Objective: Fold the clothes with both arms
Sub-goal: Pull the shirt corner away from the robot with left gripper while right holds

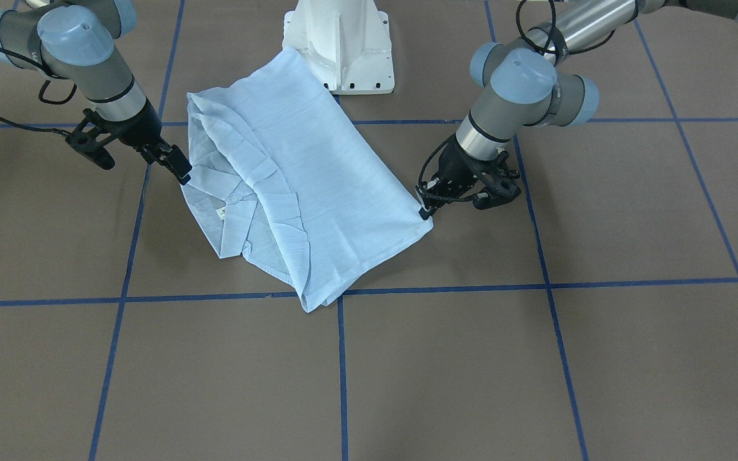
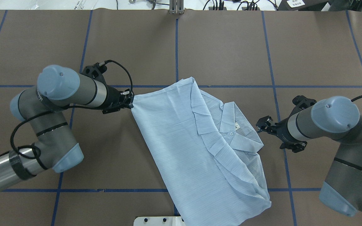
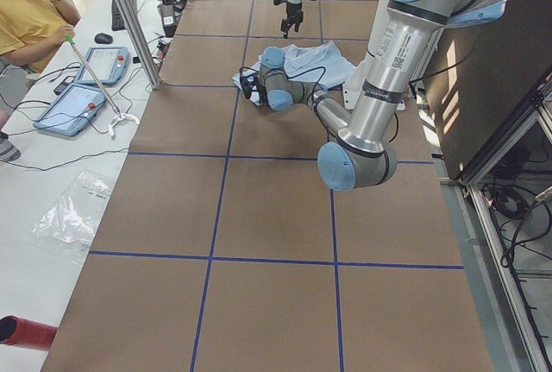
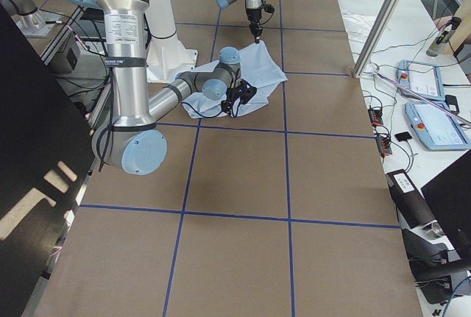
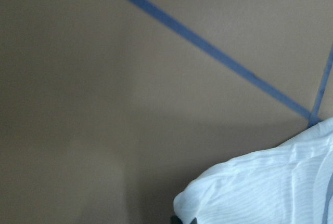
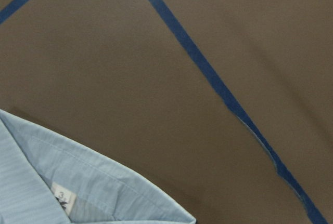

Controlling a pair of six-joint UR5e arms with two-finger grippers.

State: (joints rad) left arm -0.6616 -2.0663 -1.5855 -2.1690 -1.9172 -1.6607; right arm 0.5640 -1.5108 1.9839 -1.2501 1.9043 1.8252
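Note:
The light-blue striped shirt [image 2: 181,135] lies folded on the brown table, collar and a white button facing up on its right side; it also shows in the front view [image 1: 318,173]. My left gripper [image 2: 131,102] is low at the shirt's far left corner and shut on that corner; the left wrist view shows the corner [image 5: 270,187] slightly raised. In the front view the left gripper [image 1: 425,212] touches the corner. My right gripper [image 2: 262,124] is open and empty just right of the collar [image 6: 62,177], close to the cloth, and shows in the front view [image 1: 179,168].
The white pedestal base [image 1: 343,45] stands right behind the shirt. Blue tape lines [image 2: 177,47] cross the brown table. An upright metal post [image 3: 129,18], teach pendants [image 3: 86,87] and a seated operator [image 3: 30,9] are past the far edge.

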